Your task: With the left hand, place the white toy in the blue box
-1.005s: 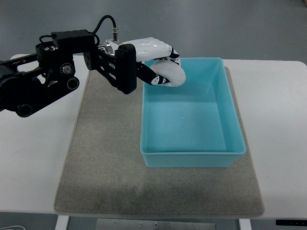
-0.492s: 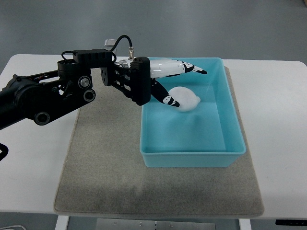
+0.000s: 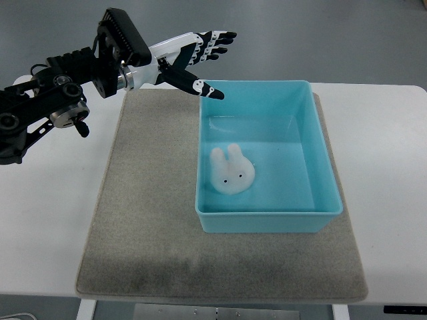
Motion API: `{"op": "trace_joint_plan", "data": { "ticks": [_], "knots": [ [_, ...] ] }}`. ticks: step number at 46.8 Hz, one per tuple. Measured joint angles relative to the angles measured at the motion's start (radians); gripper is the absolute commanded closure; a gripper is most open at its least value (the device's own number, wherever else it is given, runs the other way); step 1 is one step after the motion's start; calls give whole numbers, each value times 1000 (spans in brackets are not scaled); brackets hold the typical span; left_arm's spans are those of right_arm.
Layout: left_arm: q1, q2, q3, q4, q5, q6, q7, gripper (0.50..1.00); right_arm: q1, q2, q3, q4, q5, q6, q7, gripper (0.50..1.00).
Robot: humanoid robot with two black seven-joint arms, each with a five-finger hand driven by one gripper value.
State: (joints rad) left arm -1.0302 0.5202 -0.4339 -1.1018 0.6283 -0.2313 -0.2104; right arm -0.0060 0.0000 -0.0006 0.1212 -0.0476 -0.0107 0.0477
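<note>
White toy [image 3: 231,173]: lying in blue box [image 3: 320,143], centre frame; left hand [image 3: 193,57] empty, fingers spread, upper left; risk: arm clipping box rim

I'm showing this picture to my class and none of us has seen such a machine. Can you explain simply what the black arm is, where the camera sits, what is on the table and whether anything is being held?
There is one camera, looking steeply down from the robot's own side of the table. The black jointed arm coming in from the picture's left is the robot's left arm, ending in a left hand with white and black fingers. Those fingers are spread and hold nothing; the hand hangs near the far left corner of the blue box. The white table carries a grey mat, and the box stands on that mat. Inside the box lies a white toy, a little rabbit with two ears and dark eyes, near the box's left wall. The right arm is out of view.
</note>
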Motion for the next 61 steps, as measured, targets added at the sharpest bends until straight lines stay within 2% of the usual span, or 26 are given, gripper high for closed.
{"op": "trace_joint_plan", "data": {
  "ticks": [10,17,24,29,33,40,49,61],
  "knots": [
    [121,30,-111,51,-230,-28,1,504,0,0,0,0,0,0,0,564],
    [204,59,-192,78,-361,-120,6,504,0,0,0,0,0,0,0,564],
    [238,65,-202,152,-463,-198,19,504,0,0,-1,0,0,0,0,564],
    [253,65,-203,206,-561,-259,57,504,0,0,0,0,0,0,0,564],
    [262,66,-203,236,-669,-293,112,504,0,0,0,0,0,0,0,564],
    [297,66,-203,261,-800,-313,196,504,0,0,-1,0,0,0,0,564],
    [327,66,-217,263,-837,-345,202,504,0,0,0,0,0,0,0,564],
    [329,66,-222,254,-862,-350,202,504,0,0,0,0,2,4,0,564]
  ]
}}
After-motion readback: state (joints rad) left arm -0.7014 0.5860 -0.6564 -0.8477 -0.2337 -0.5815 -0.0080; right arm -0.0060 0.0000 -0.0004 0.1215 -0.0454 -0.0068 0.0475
